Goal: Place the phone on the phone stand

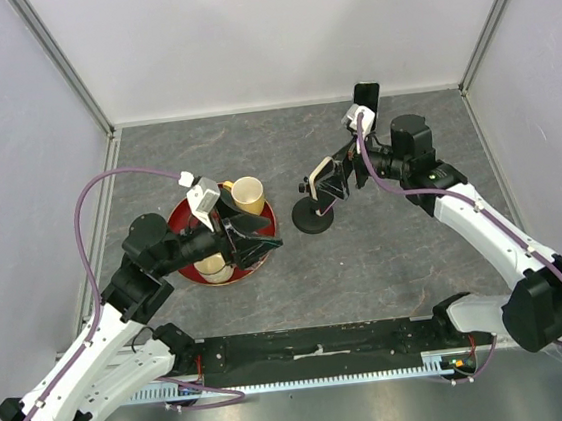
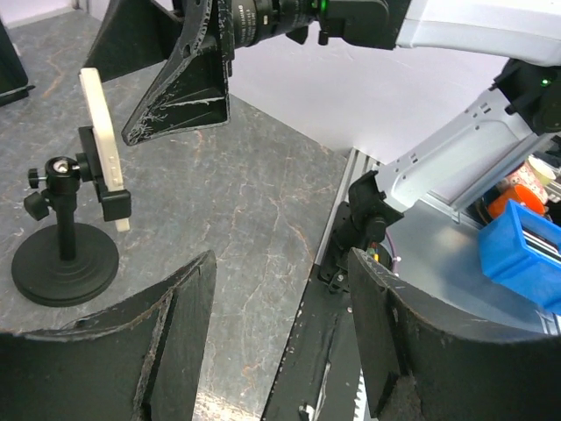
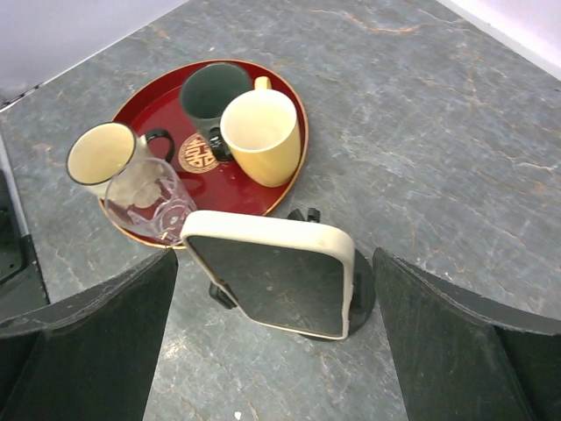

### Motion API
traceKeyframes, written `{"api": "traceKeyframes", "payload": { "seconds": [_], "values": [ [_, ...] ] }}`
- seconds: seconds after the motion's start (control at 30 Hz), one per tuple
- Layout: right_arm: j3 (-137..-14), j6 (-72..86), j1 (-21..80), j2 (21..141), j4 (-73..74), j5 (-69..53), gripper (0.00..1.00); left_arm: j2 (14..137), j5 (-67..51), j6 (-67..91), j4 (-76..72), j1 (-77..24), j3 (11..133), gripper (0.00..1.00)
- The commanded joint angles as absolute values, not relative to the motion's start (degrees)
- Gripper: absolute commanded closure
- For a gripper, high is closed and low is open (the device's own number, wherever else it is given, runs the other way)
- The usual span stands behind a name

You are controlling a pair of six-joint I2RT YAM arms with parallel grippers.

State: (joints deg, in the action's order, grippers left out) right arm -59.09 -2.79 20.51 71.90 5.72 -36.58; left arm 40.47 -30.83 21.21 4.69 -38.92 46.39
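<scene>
Right claw (image 3: 273, 263): spread wide, either side of phone (image 3: 272, 285)
Left claw (image 2: 280, 259): part open, empty
Phone stand (image 2: 63, 259): clamps phone
Red tray (image 3: 241, 189): three mugs (image 3: 259, 132), one glass (image 3: 149, 202)

Lab robot cell: white panel walls (image 1: 272, 30), aluminium corner posts (image 1: 65, 67), grey marbled tabletop (image 1: 396, 249).

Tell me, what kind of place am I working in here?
Probably a lab robot cell: plain white walls on aluminium framing box in a grey tabletop, staged with a cup tray.
</scene>
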Motion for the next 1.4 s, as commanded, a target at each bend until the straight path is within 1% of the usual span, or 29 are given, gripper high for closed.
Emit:
{"api": "traceKeyframes", "payload": {
  "seconds": [0.0,0.07,0.23,0.3,0.4,0.47,0.53,0.57,0.8,0.83,0.93,0.97,1.0,1.03,1.1,1.13,1.2,1.23,1.37],
  "values": [
    [-60.65,-4.04,21.0,71.72,4.48,-41.93,0.02,39.81,-35.07,22.33,5.01,-38.58,46.14,0.33],
    [-60.47,-3.96,21.44,71.63,4.39,-40.61,0.02,39.99,-34.98,21.97,5.45,-38.58,46.23,0.33],
    [-60.03,-3.26,24.43,70.93,3.78,-30.86,0.02,40.96,-34.1,21.53,6.68,-38.5,46.76,0.33],
    [-60.12,-2.64,25.75,71.28,2.81,-31.64,0.02,40.87,-33.93,21.62,6.5,-38.5,46.76,0.33],
    [-60.29,-2.55,28.03,71.89,2.99,-27.61,0.02,41.22,-33.84,21.45,6.59,-38.41,47.02,0.33],
    [-59.51,-1.94,29.61,71.46,2.03,-21.29,0.02,41.22,-33.66,21.53,6.85,-38.41,47.28,0.33],
    [-58.54,-1.76,30.06,71.63,1.24,-20.57,0.02,41.4,-33.57,21.18,7.38,-38.32,47.46,0.33],
    [-58.27,-1.67,30.84,71.72,0.97,-17.35,0.02,41.31,-33.31,21.18,7.56,-38.32,47.46,0.33],
    [-56.16,-0.79,32.87,71.98,-2.28,-13.98,0.02,41.57,-33.22,20.83,7.82,-38.14,47.55,0.33],
    [-56.34,-0.7,32.87,72.24,-2.37,-13.71,0.04,41.49,-33.22,20.66,8.08,-38.14,47.64,0.33],
    [-57.12,-0.18,32.87,72.68,-2.63,-12.84,0.19,41.22,-33.14,20.48,8.44,-38.14,48.07,0.33],
    [-57.13,1.39,32.87,72.69,-3.07,-12.57,0.34,41.22,-32.96,20.3,8.87,-38.14,48.25,0.33],
    [-57.13,2.02,32.87,72.69,-3.77,-11.0,0.44,41.22,-32.87,20.04,8.96,-38.06,48.34,0.33],
    [-57.13,2.63,33.05,72.95,-5.08,-9.86,0.66,41.05,-32.7,19.95,9.14,-38.06,48.51,0.33],
    [-57.57,4.65,33.57,73.56,-6.41,-6.61,0.86,40.87,-32.43,19.52,9.4,-38.06,48.69,0.33],
    [-58.79,5.27,33.84,74.26,-6.76,-1.55,1.0,40.87,-32.34,19.25,9.67,-38.06,48.95,0.33],
    [-61.24,7.11,34.36,75.32,-7.38,4.72,1.0,40.78,-32.17,18.55,10.37,-38.06,49.22,0.33],
    [-62.13,7.82,34.37,76.54,-7.99,10.84,1.0,40.78,-31.99,18.37,10.55,-38.06,49.39,0.33],
    [-67.22,9.4,34.45,80.85,-10.63,22.55,1.0,40.08,-32.17,18.19,10.81,-37.97,49.13,0.33]
  ]
}}
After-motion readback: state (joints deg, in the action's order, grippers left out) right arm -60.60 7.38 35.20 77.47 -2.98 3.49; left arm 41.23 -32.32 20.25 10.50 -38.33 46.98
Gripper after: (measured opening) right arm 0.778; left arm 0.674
